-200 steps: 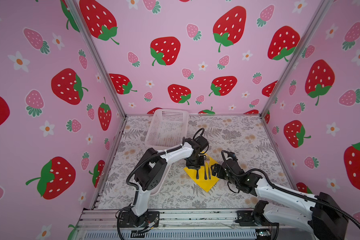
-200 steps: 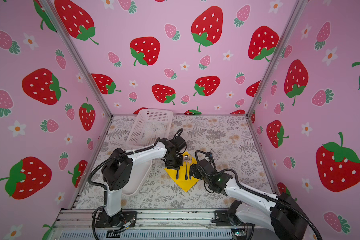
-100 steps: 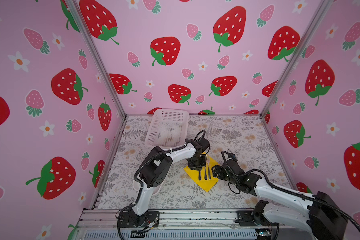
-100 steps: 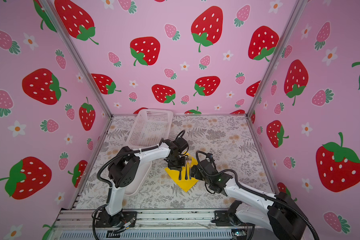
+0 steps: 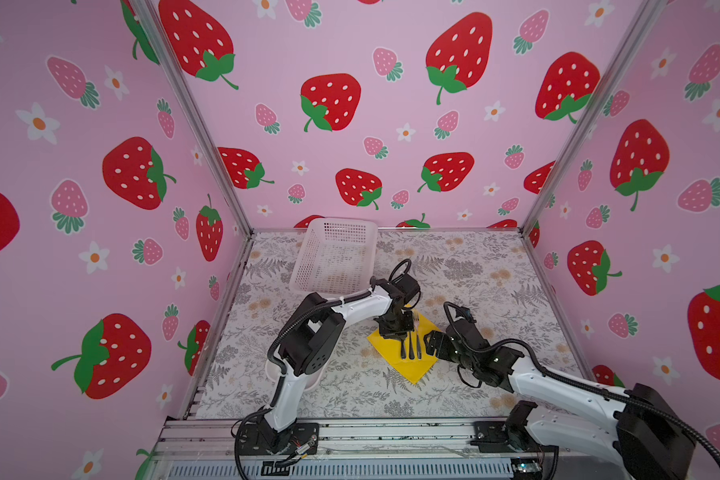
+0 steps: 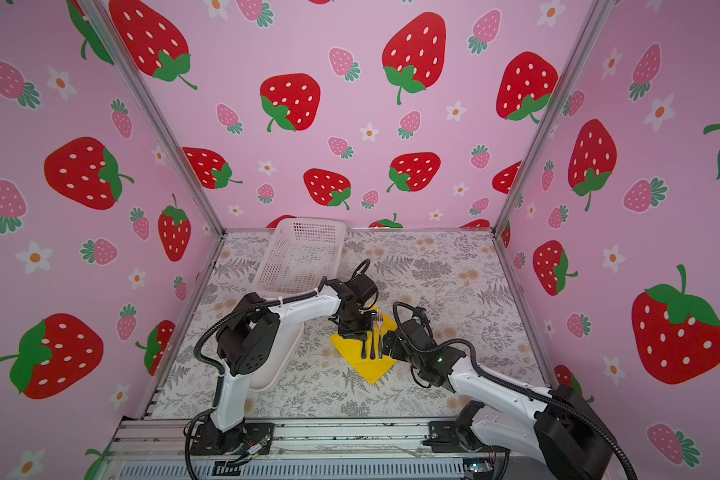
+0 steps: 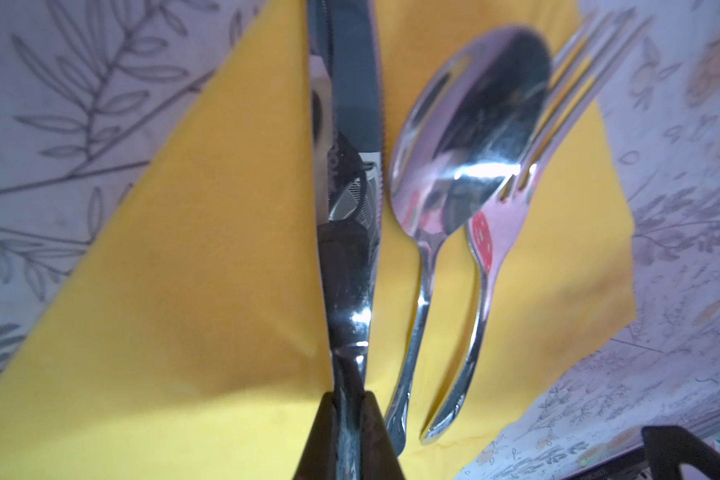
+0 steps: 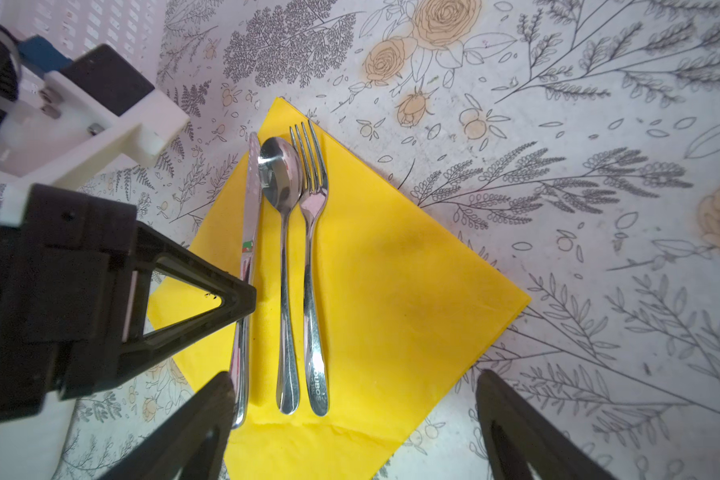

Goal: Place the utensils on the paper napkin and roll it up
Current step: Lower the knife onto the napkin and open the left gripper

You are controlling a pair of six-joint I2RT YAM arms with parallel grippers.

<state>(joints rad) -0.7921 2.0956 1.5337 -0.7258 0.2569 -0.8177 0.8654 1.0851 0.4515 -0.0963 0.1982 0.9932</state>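
Note:
The yellow paper napkin (image 5: 408,368) (image 6: 366,368) lies flat as a diamond on the floral table. On it a spoon (image 8: 283,249) and a fork (image 8: 313,249) lie side by side, heads toward the back. My left gripper (image 5: 399,337) (image 6: 360,336) (image 7: 350,415) is shut on the handle of a knife (image 8: 251,195) (image 7: 352,124), which runs parallel to the spoon (image 7: 470,124) and low over the napkin (image 7: 175,291). My right gripper (image 5: 427,343) (image 8: 354,382) stands open over the napkin's (image 8: 400,291) near right edge, holding nothing.
A white perforated basket (image 5: 333,257) (image 6: 300,257) stands at the back left. A white tray (image 6: 279,365) lies under the left arm near the left wall. Pink strawberry walls close in three sides.
The left arm's elbow has swung right and its gripper has come slightly forward and down with the knife. The right arm has come down slightly.

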